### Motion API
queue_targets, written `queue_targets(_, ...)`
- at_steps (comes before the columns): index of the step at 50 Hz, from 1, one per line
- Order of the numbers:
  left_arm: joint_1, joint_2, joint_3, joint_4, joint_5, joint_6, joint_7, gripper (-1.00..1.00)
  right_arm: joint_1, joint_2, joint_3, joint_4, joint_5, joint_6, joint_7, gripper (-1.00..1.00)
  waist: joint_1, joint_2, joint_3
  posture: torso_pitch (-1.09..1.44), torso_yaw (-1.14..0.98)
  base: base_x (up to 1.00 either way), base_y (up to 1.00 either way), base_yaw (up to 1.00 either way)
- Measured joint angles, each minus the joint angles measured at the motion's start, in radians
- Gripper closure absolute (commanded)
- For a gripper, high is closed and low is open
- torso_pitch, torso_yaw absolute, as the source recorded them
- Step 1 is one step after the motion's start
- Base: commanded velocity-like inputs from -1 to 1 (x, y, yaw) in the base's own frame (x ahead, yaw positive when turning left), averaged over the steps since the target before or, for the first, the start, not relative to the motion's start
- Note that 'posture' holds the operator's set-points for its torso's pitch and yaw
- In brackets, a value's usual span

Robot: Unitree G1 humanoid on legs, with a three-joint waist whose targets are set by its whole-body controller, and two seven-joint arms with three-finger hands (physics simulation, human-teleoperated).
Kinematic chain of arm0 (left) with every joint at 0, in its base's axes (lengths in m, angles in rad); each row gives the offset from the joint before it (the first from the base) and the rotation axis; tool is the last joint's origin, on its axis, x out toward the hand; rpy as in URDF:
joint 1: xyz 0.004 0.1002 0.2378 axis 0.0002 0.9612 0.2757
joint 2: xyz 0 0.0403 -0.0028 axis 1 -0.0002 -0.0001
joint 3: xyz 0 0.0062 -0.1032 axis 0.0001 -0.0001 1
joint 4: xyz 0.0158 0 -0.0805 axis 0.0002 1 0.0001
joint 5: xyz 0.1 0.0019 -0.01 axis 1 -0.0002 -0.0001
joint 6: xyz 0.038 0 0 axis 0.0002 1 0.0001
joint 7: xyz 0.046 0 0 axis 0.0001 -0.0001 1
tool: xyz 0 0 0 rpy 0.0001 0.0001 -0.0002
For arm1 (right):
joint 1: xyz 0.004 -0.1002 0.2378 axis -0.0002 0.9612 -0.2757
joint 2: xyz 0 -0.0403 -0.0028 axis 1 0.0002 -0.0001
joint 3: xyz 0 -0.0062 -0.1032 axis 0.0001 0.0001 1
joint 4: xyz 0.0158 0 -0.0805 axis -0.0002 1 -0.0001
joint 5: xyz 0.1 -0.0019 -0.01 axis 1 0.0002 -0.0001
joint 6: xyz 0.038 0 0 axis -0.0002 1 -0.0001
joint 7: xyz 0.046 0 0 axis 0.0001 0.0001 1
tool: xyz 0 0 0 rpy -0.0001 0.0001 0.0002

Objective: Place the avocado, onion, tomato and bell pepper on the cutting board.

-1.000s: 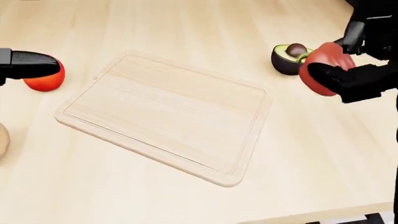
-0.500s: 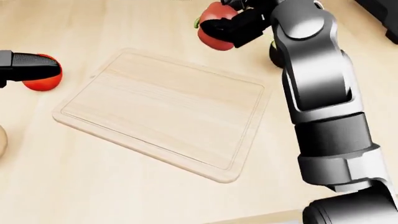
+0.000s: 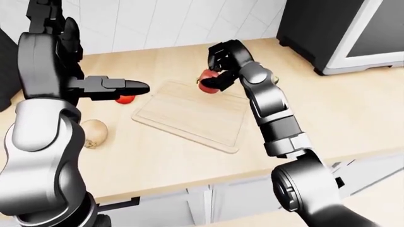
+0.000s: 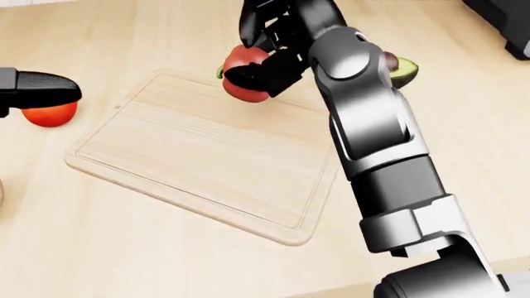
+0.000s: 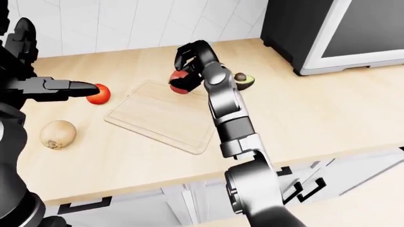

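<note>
I have my right hand (image 4: 263, 54) wrapped round the red bell pepper (image 4: 246, 79), the fingers clamped on it from above and from the side, and I hold it over the upper edge of the cutting board (image 4: 199, 155) in the head view, near the middle of that edge; I cannot tell from any view whether the pepper touches the wood. The board is bare and lies tilted on the light wooden counter (image 5: 316, 109). The halved avocado (image 5: 244, 81) lies on the counter to the right of the board, cut face up with its pit showing, just past my right forearm and apart from the board. The tomato (image 5: 98, 93) sits on the counter to the left of the board, near its left corner but not on it. My left hand (image 3: 123, 87) reaches out flat above the tomato and partly covers it, the fingers straight and together, closed on nothing. The onion (image 5: 58, 134) rests on the counter well to the left of the board, lower in the right-eye view than the tomato.
</note>
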Motion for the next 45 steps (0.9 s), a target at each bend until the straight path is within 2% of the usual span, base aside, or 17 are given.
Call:
queue_targets(9,0.006,-0.004,0.002,-0.006,0.005,0.001,-0.002,-1.00,0.036,0.009,0.004,-0.030,-0.015,0.014,0.015,0.51,-0.001,0.001,-0.001,0.00,0.00,0.00,0.00,0.00)
queue_targets(13,0.012,-0.006,0.003,-0.010,0.006,-0.001,-0.003,-1.00,0.050,0.013,0.006,-0.041,-0.020,0.021,0.024,0.24,0.000,0.001,-0.002,0.00,0.00,0.00,0.00,0.00)
queue_targets(15,0.015,-0.008,0.003,-0.008,0.007,-0.004,-0.003,-1.00,0.053,0.014,0.006,-0.043,-0.021,0.024,0.026,0.17,0.000,0.001,-0.002,0.00,0.00,0.00,0.00,0.00)
queue_targets(16,0.016,-0.008,0.002,-0.007,0.008,-0.005,-0.003,-1.00,0.053,0.014,0.006,-0.043,-0.022,0.025,0.027,-0.02,0.000,0.001,-0.002,0.00,0.00,0.00,0.00,0.00)
queue_targets(28,0.003,-0.006,0.002,0.004,0.012,-0.007,-0.003,-1.00,0.050,0.017,0.007,-0.051,-0.029,0.017,0.040,-0.72,0.000,0.000,-0.007,0.00,0.00,0.00,0.00,0.00)
queue_targets(30,-0.002,-0.002,0.004,0.005,0.010,-0.005,-0.003,-1.00,0.046,0.016,0.007,-0.046,-0.030,0.017,0.043,-1.00,0.000,0.000,-0.006,0.00,0.00,0.00,0.00,0.00)
queue_targets(36,-0.003,0.005,0.013,-0.001,0.003,0.001,-0.004,-1.00,0.016,-0.005,0.004,-0.040,-0.035,0.037,0.062,-1.00,0.001,0.002,-0.003,0.00,0.00,0.00,0.00,0.00)
queue_targets(42,0.002,0.004,0.008,0.002,-0.001,0.001,-0.001,-1.00,-0.094,-0.097,-0.027,0.045,-0.054,0.032,0.102,-1.00,0.002,-0.001,-0.003,0.00,0.00,0.00,0.00,0.00)
queue_targets(45,0.000,0.004,0.008,0.001,0.000,0.002,0.001,-1.00,-0.160,-0.150,-0.035,0.152,-0.070,-0.002,0.117,-1.00,0.001,-0.002,-0.005,0.00,0.00,0.00,0.00,0.00)
